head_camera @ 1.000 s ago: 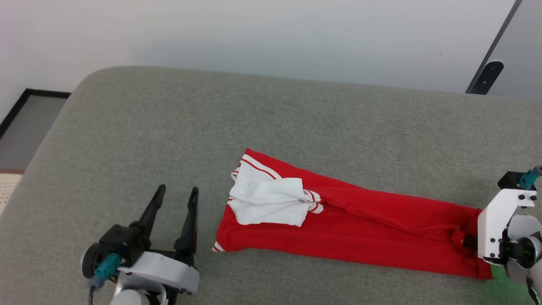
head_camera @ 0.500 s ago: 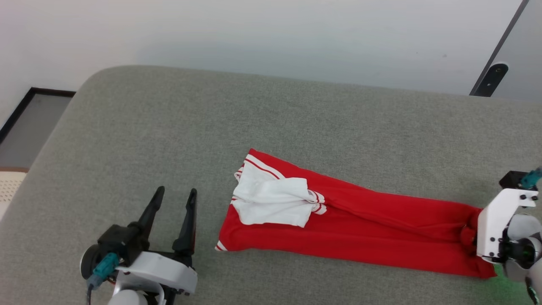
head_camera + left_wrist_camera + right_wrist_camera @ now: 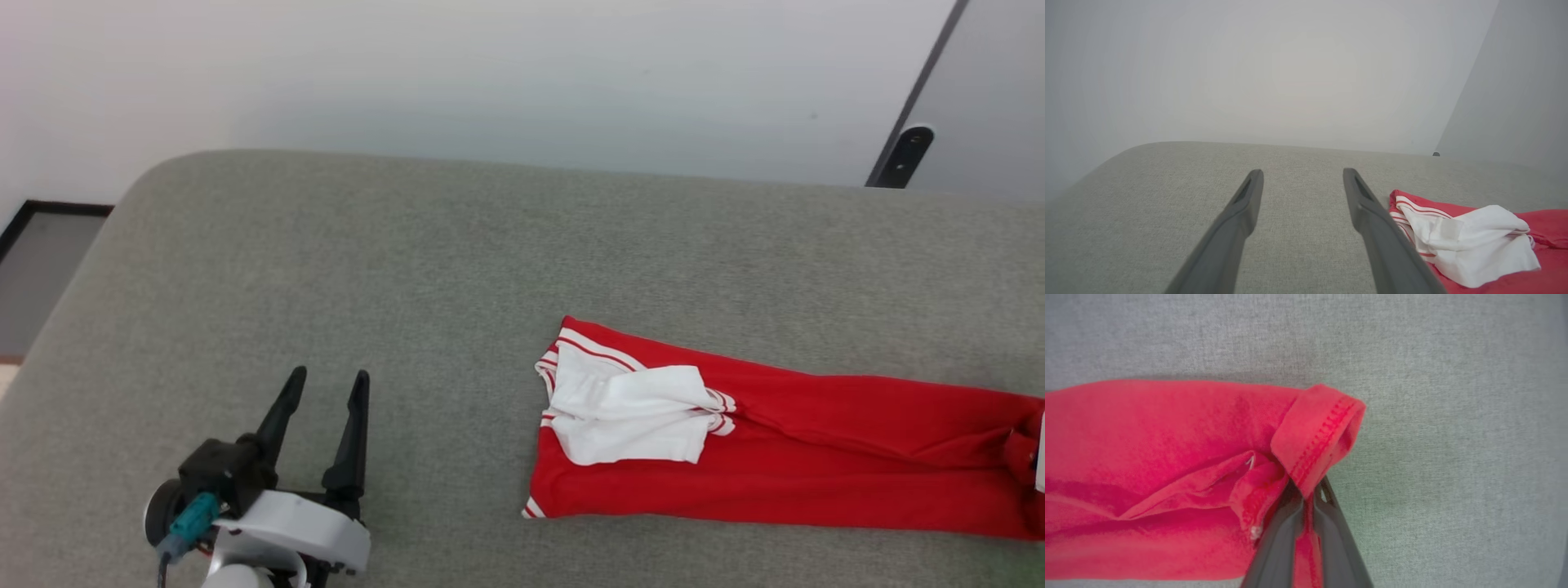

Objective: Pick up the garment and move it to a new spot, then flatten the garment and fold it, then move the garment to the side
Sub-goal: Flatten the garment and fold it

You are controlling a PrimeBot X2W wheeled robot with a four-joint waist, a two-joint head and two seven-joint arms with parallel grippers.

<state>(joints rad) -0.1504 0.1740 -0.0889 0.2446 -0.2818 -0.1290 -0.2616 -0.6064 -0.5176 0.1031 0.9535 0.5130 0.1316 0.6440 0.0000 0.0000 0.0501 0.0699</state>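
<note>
Hem (image 3: 1327,428) of the garment (image 3: 816,482) sits clamped in the right end effector (image 3: 1308,494), presumably for dragging; left end effector (image 3: 327,376) idles, jaws spread.

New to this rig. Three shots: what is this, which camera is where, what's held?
It is a wheeled robot with two arms, each ending in a gripper with two long dark fingers. The wide shot is from its head, looking down at a grey fabric surface. On it lies the garment, a red shirt folded into a long strip, white sleeves on top. The other two shots are from wrist cameras looking along the fingers. The left gripper is open and empty, away from the garment. The right gripper is shut on the garment's red hem.
</note>
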